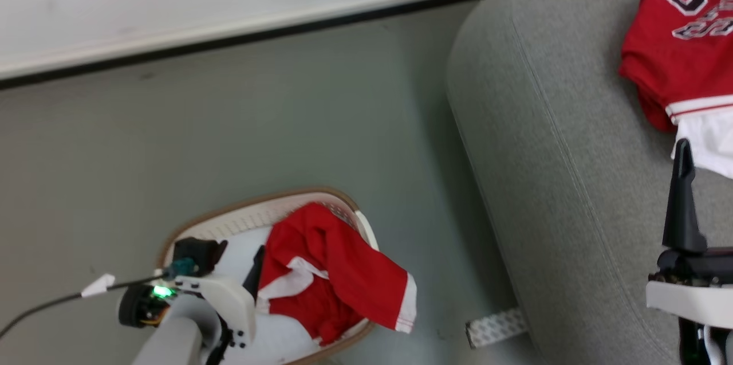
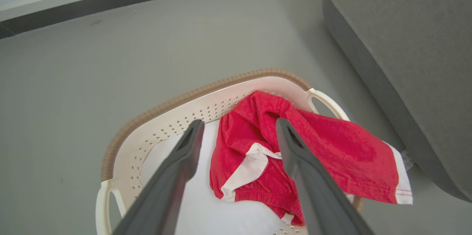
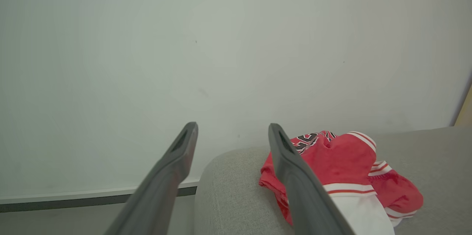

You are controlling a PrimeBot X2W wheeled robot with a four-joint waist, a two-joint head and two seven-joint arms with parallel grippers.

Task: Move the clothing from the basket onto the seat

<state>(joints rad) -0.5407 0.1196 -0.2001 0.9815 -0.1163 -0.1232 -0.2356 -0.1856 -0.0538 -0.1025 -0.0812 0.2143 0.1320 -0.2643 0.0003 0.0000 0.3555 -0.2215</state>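
One basket (image 2: 162,126) stands on the floor at the near left, with one red garment (image 2: 332,146) in it, draped over its right rim. One grey seat (image 1: 544,153) fills the right, and on its far right lies one bunched red jersey (image 1: 670,50) with lettering; whether that bundle is a single piece cannot be told. One white patterned strip (image 1: 496,326) lies on the floor by the seat's near corner. Two grippers are counted, the left gripper (image 2: 238,126) and the right gripper (image 3: 232,128), each with two dark fingers (image 2: 295,154)
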